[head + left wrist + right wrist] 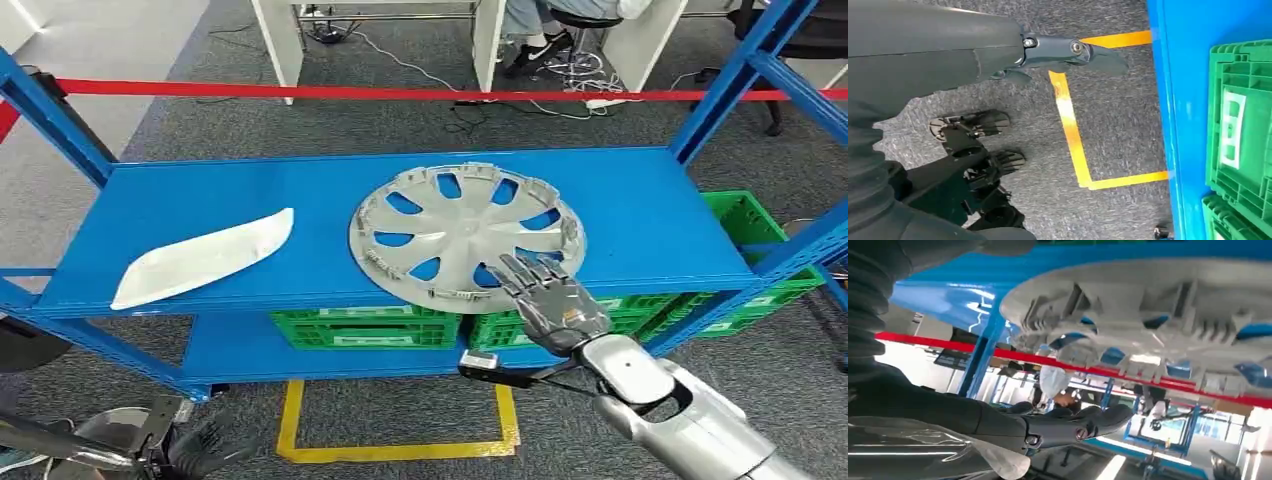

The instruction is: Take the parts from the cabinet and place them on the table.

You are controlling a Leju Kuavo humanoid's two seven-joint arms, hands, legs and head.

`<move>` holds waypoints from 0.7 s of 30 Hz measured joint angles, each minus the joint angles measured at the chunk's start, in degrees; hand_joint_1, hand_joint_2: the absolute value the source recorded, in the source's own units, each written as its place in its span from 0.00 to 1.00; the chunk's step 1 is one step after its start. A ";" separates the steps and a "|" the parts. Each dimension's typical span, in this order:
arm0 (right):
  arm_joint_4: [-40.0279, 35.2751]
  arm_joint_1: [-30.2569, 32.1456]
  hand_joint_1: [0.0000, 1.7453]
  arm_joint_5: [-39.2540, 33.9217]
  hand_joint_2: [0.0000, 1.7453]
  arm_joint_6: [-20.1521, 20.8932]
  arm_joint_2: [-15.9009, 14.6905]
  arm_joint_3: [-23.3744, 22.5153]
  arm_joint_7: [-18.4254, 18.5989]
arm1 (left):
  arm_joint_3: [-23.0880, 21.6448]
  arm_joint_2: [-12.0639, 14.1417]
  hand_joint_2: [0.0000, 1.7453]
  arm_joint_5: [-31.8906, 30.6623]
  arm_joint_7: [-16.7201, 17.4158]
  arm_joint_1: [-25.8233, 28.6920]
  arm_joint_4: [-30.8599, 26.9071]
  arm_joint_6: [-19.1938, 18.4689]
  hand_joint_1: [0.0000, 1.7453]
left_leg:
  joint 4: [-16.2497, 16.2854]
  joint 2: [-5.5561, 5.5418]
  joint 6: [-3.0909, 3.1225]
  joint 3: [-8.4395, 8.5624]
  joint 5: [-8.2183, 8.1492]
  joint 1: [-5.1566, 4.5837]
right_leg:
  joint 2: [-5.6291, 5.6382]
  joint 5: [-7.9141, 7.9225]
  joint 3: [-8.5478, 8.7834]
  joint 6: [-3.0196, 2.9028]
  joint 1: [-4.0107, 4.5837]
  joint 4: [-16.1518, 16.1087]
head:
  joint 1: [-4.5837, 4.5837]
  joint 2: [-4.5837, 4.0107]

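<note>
While your left hand hangs low at the lower left of the head view with fingers loosely apart, holding nothing, your right hand reaches up with fingers spread over the near rim of the grey hubcap. It lies mid-frame on the blue shelf; a white part sits left of it.

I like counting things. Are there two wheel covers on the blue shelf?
No, just one wheel cover lies on the blue shelf.
</note>
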 joint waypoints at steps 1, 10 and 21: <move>0.24 -0.03 0.00 -0.24 1.00 0.40 -0.09 0.15 -0.02 | 0.00 0.00 1.00 -0.07 0.00 0.01 -0.09 -0.04 0.00 | 0.00 0.00 0.00 0.00 0.00 0.00 | 0.00 0.00 0.00 0.00 0.00 0.00 | 0.00 0.00; 3.15 -1.95 0.00 0.22 1.00 2.56 -0.59 2.36 -0.46 | 0.00 -0.07 1.00 -0.24 0.57 0.07 -0.61 -0.39 0.00 | 0.00 0.00 0.00 -0.01 0.00 0.00 | -0.01 0.00 0.00 0.00 0.00 0.00 | 0.00 0.00; 8.70 -7.90 0.00 -1.40 1.00 4.49 -0.11 4.15 -0.55 | -0.02 -0.09 1.00 -0.83 1.14 0.00 -1.05 -0.72 0.00 | 0.00 0.00 0.00 -0.01 0.01 0.00 | 0.00 0.01 0.00 0.00 0.00 0.02 | -0.02 0.00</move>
